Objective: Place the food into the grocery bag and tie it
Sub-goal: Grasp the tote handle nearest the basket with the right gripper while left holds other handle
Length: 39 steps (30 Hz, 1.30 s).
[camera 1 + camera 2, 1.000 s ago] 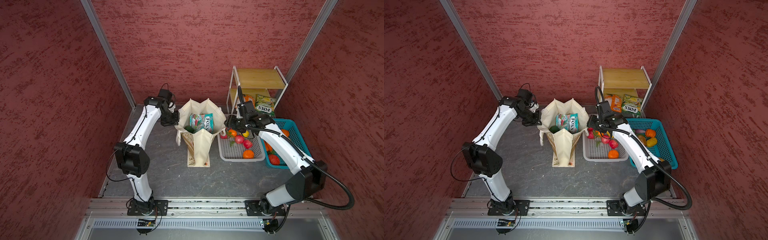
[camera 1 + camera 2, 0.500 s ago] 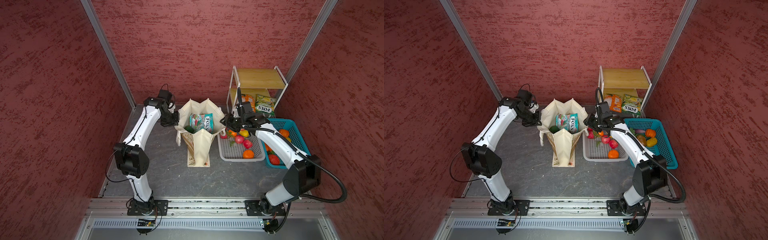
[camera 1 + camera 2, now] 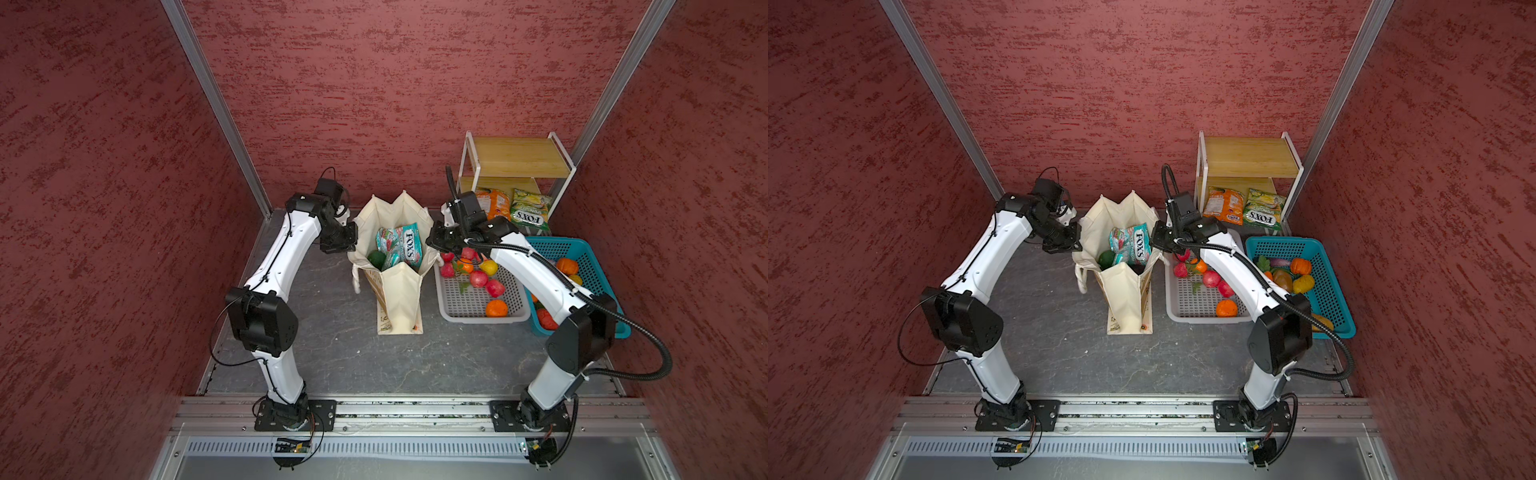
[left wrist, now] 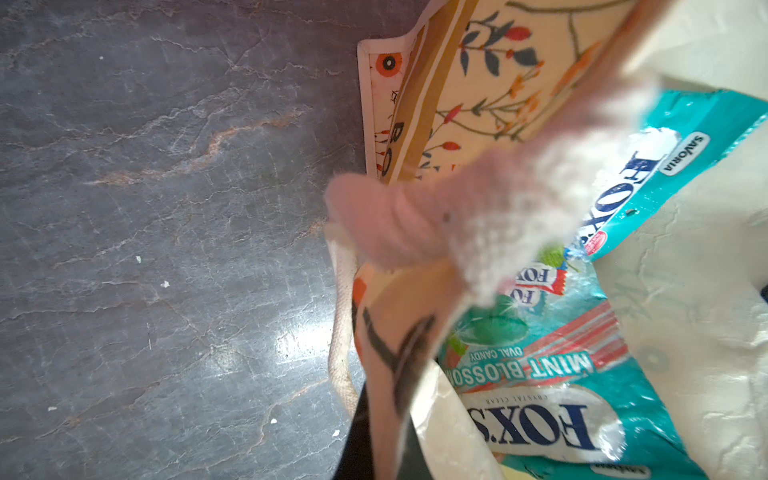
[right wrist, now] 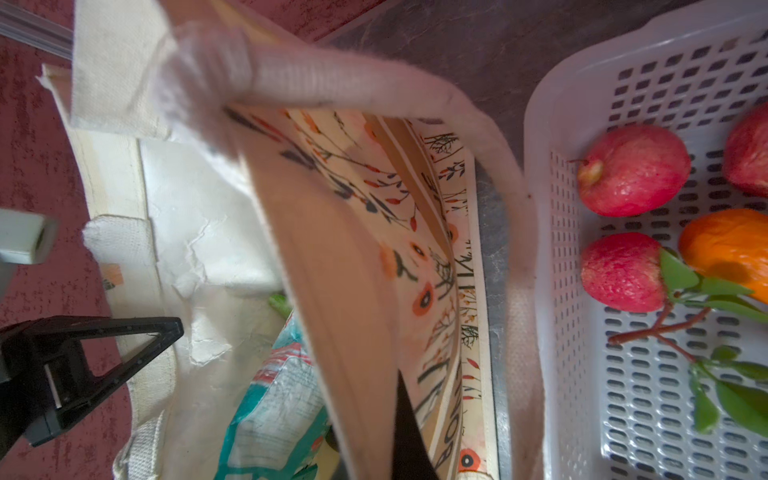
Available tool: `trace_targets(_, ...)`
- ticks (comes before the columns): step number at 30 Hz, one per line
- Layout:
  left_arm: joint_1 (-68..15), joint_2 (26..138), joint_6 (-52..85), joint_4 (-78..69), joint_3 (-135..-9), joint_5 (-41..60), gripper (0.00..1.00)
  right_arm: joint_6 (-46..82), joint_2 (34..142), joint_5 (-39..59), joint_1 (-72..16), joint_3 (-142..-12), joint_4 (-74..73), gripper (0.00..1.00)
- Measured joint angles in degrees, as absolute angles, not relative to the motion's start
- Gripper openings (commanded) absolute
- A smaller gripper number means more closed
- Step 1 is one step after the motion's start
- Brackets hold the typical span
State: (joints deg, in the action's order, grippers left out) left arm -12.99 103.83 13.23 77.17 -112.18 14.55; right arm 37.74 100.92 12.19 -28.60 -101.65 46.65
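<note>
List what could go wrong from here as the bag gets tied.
The teal packets stand high in the mouth of the bag; drawing its rim together may squash or eject them. The left gripper and right gripper pinch the rim; uneven pulling could tip it onto the grey basket.

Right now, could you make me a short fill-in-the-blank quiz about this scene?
1. Inside the grocery bag lie FOX'S packets and a dark ____ vegetable.
2. The red apples sit in the ____ basket.
3. The wooden rack holds ____ snack packets.
4. The left pincer and right pincer grip ____ sides of the bag's rim.
Missing words: green; grey; two; opposite.
</note>
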Motion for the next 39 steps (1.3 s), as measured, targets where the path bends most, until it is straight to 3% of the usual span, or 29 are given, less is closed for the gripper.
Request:
trace_targets(6,-14.79,103.94,13.98,82.39,-125.54,14.87,0.03,35.31,107.72,10.79,-31.57,-119.98,55.02,0.0)
trace_targets(11,-14.72,103.98,14.39,83.11,-128.11,14.85,0.04,34.35,109.69,10.02,-32.49,-124.2,56.93,0.0)
trace_targets(17,-14.68,105.27,14.83,82.87,-122.63,14.94,0.17,34.26,110.8,9.45,-32.45,-120.88,58.46,0.0)
trace_targets(20,-14.31,105.89,15.29,82.24,-122.1,15.14,0.3,34.52,110.8,8.99,-32.42,-119.0,57.98,0.01)
trace_targets(21,-14.11,105.86,15.49,82.02,-122.17,15.14,0.36,34.68,110.8,8.82,-32.42,-118.58,57.49,0.05)
trace_targets(23,-13.69,105.71,16.05,81.49,-122.5,15.11,0.43,35.09,110.8,8.64,-32.36,-118.08,56.88,0.25)
trace_targets(24,-13.37,105.67,16.34,81.1,-122.61,15.07,0.45,35.38,110.8,8.38,-32.29,-117.97,56.82,0.28)
trace_targets(30,-10.87,103.96,18.31,79.61,-123.35,13.63,0.55,35.79,110.74,6.7,-32.05,-117.89,56.77,0.33)
trace_targets(39,-1.61,89.01,25.45,73.01,-113.14,13.96,0.55,35.9,110.63,4.62,-31.53,-118.26,56.84,0.52)
